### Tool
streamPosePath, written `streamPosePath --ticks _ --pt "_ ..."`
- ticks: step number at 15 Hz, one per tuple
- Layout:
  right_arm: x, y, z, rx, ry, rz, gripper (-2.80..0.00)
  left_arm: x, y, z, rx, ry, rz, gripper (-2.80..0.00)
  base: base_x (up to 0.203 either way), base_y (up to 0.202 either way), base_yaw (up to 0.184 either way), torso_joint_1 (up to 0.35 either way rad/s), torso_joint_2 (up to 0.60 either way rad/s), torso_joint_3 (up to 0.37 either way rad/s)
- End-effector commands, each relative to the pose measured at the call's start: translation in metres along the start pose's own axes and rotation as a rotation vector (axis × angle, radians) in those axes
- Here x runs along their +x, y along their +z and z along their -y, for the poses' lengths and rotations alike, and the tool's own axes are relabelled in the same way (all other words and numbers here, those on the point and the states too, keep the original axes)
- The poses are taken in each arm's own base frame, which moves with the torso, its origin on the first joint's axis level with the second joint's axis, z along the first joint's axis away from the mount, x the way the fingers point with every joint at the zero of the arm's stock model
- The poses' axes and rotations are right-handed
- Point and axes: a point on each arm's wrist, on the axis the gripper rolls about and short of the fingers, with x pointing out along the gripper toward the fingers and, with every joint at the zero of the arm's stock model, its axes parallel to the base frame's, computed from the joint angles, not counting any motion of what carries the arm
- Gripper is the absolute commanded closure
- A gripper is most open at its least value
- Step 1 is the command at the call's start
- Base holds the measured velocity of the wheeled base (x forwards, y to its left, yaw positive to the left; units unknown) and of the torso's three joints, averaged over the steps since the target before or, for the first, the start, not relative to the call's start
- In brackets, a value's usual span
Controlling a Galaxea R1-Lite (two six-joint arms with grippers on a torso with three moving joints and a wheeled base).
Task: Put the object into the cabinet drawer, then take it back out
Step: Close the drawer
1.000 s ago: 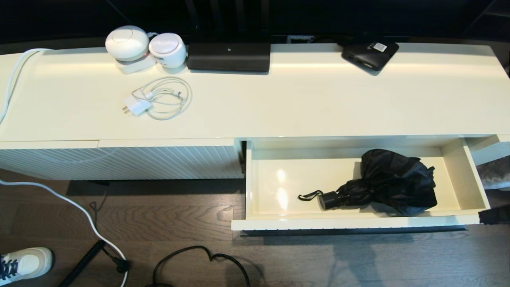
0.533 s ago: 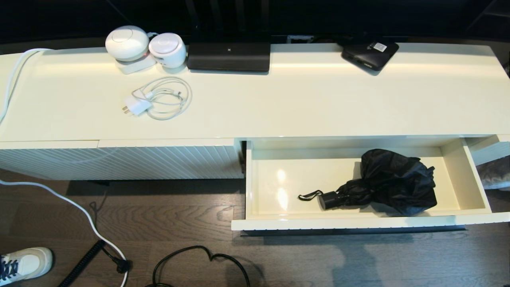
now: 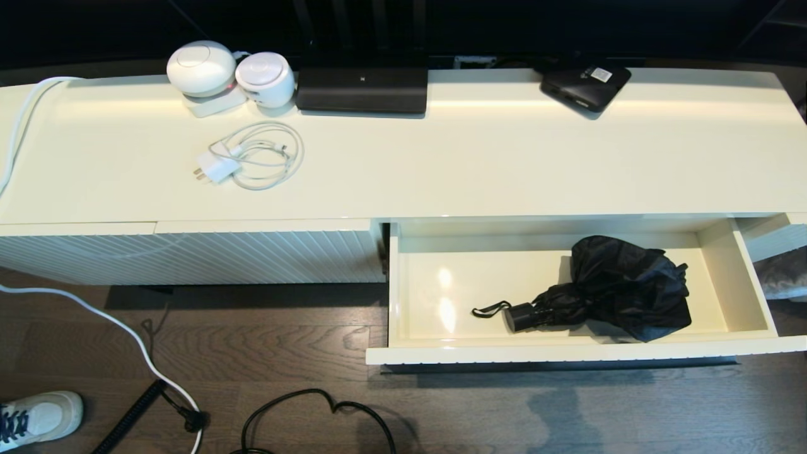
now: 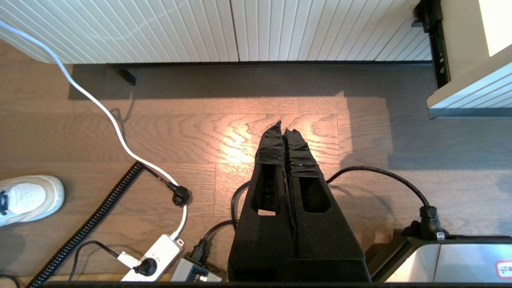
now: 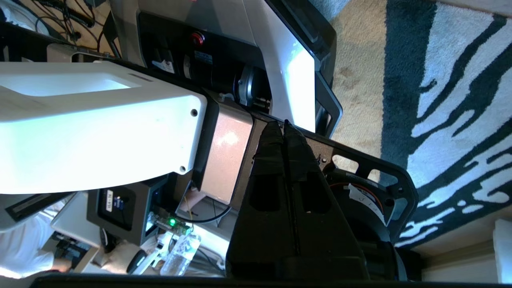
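The black folding umbrella (image 3: 621,287) lies inside the pulled-out cream drawer (image 3: 567,354), its bunched fabric toward the right wall, its short handle (image 3: 520,317) and wrist loop toward the middle. Neither gripper shows in the head view. My left gripper (image 4: 283,129) hangs shut and empty over the wooden floor, left of the drawer's front corner (image 4: 472,96). My right gripper (image 5: 282,127) is shut and empty, turned toward the robot's own base beside a patterned rug, far from the drawer.
On the cabinet top (image 3: 479,157) sit two white round devices (image 3: 230,72), a coiled white charger (image 3: 252,161), a black router (image 3: 361,88) and a flat black box with a sticker (image 3: 585,82). Cables, a power strip (image 4: 154,258) and a white shoe (image 3: 38,416) lie on the floor.
A dark gripper tip at the drawer's right front corner one second ago has withdrawn out of the head view. The umbrella and drawer have not moved.
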Motion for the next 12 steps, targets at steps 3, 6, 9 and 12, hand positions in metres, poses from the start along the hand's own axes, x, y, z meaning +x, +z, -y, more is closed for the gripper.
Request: streamPosePath --ticks 3,6,9,12 --pt "0.007 -0.044 0.009 -0.007 0.005 0.020 0.00 0.000 0.000 0.000 0.000 -0.001 0.001 0.00 0.000 0.000 0.000 0.000 0.00 0.000" --pt "0.021 -0.056 0.015 -0.016 0.018 0.034 0.00 0.000 0.000 0.000 0.000 0.000 0.001 0.00 0.000 0.000 0.000 0.000 0.00 0.000" --pt "0.040 -0.061 0.020 -0.035 0.043 0.097 0.00 0.000 0.000 0.000 0.000 -0.001 0.001 0.00 0.000 0.000 0.000 0.000 0.00 0.000" --pt "0.059 -0.058 0.024 -0.044 0.057 0.113 0.00 0.000 0.000 0.000 0.000 0.001 0.001 0.00 0.000 0.000 0.000 0.000 0.00 0.000"
